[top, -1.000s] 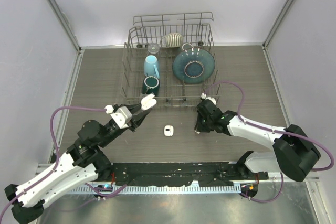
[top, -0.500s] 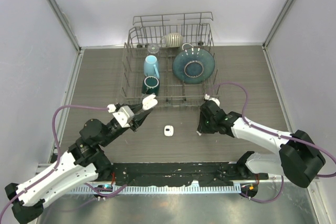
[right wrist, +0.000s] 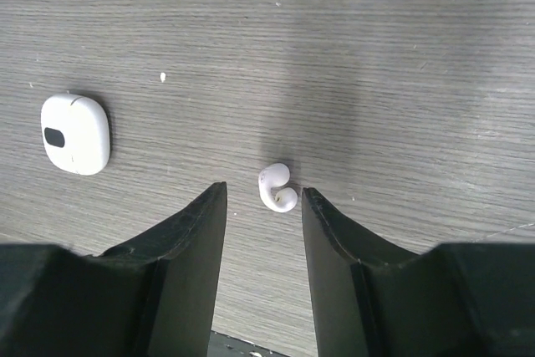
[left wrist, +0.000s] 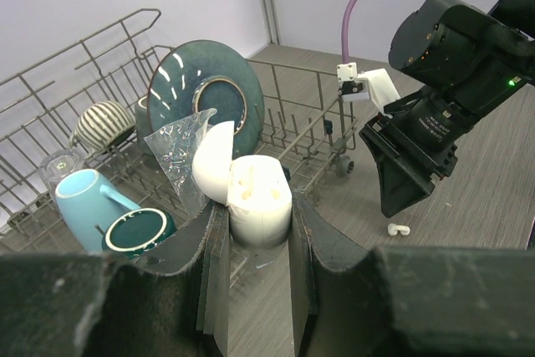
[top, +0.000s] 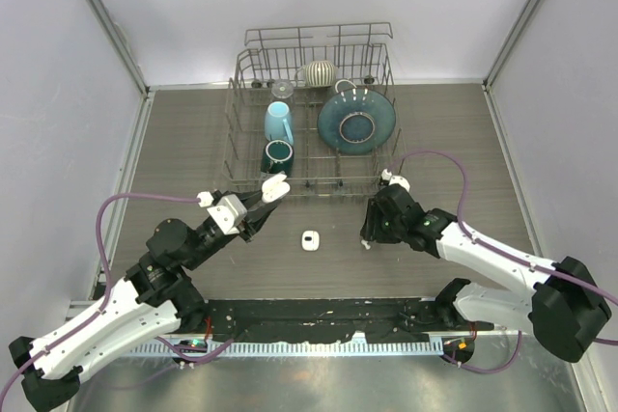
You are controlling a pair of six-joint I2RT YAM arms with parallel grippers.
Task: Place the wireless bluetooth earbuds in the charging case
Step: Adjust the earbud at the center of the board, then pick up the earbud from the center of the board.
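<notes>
Findings. The left pincer (left wrist: 255,225) is clamped on the lower half of the glossy white pebble-shaped charging case (left wrist: 259,194), held aloft with its lid hinged back and its moulded sockets exposed.

The right pincer (right wrist: 263,191) is spread and empty. It straddles the tiny glossy white curved earbud (right wrist: 277,187), which lies on the grey wood-grain desk (right wrist: 418,81), nearer one finger than the other.

Hazards:
- The earbud is smooth, hard and rounded, so an off-centre closure could shove it sideways or squirt it free.
- The sockets are small and contoured, so a skewed earbud would likely fail to seat.

A closed white rounded-square case (right wrist: 75,134) lies well apart.
</notes>
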